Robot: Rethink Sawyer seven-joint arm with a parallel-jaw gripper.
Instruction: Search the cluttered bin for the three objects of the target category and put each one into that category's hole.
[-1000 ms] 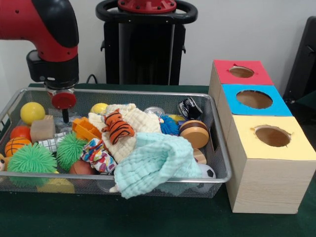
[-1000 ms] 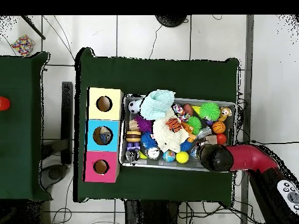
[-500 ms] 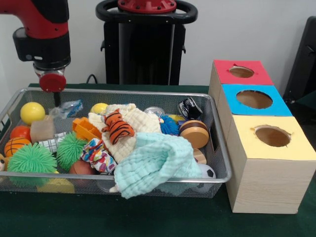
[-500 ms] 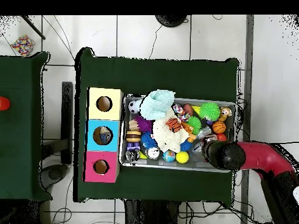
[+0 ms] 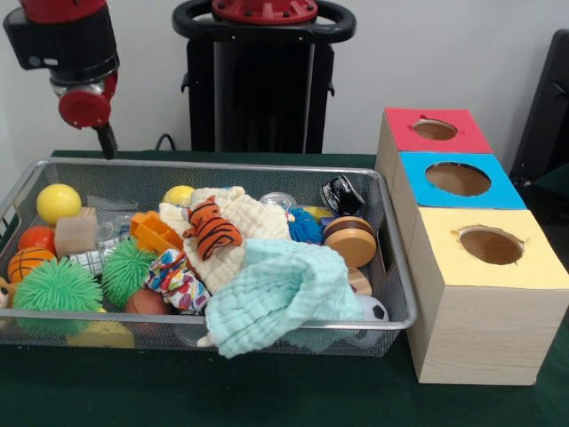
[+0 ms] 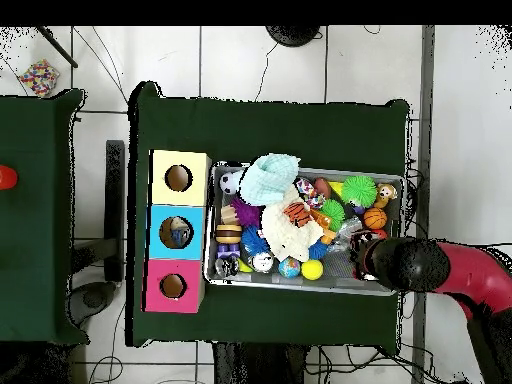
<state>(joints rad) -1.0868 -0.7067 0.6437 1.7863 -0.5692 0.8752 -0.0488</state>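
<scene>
My gripper (image 5: 108, 142) hangs above the far left corner of the wire bin (image 5: 222, 166), its thin dark fingers together and nothing in them. In the overhead view the arm's head (image 6: 402, 262) covers it at the bin's right end. A clear plastic wrapper (image 5: 114, 228) lies in the bin below it, between a tan block (image 5: 77, 233) and an orange toy (image 5: 153, 233). Three boxes with round holes stand beside the bin: red (image 5: 400, 133), blue (image 5: 418, 182) and yellow (image 5: 444, 258).
The bin holds a yellow ball (image 5: 59, 203), a small basketball (image 5: 29, 262), green spiky balls (image 5: 58, 286), a tiger plush (image 5: 212, 229) on a cream cloth (image 5: 244, 216), a mint cloth (image 5: 280, 298), a wooden yo-yo (image 5: 350, 240) and a black toy car (image 5: 340, 194).
The gripper rose out of the bin and moved left, lifting the clear wrapper partway. The wrapper has dropped back into the bin.
</scene>
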